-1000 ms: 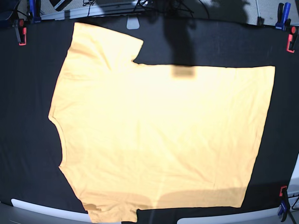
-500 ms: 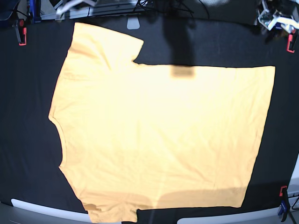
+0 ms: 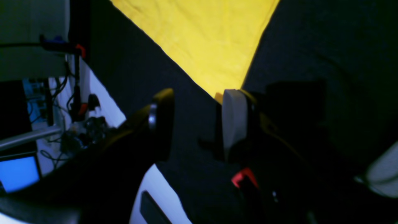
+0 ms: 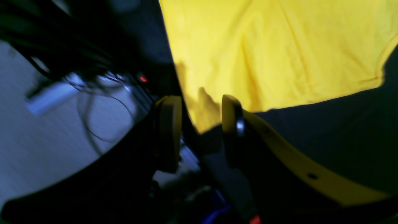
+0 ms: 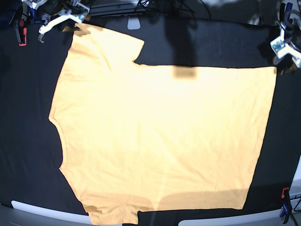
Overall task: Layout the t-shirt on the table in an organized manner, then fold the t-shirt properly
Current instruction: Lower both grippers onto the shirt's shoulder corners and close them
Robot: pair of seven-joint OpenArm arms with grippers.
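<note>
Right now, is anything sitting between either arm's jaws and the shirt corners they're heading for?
Nothing visible. The left gripper and the right gripper are open, with only bare table before the t-shirt corners.

Black grippers w/ yellow trim: left gripper (image 3: 192, 124), right gripper (image 4: 200, 130).

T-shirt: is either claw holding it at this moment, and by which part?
Nothing is held. The left claw is open near a hem corner of the t-shirt; the right claw is open by a sleeve corner.
</note>
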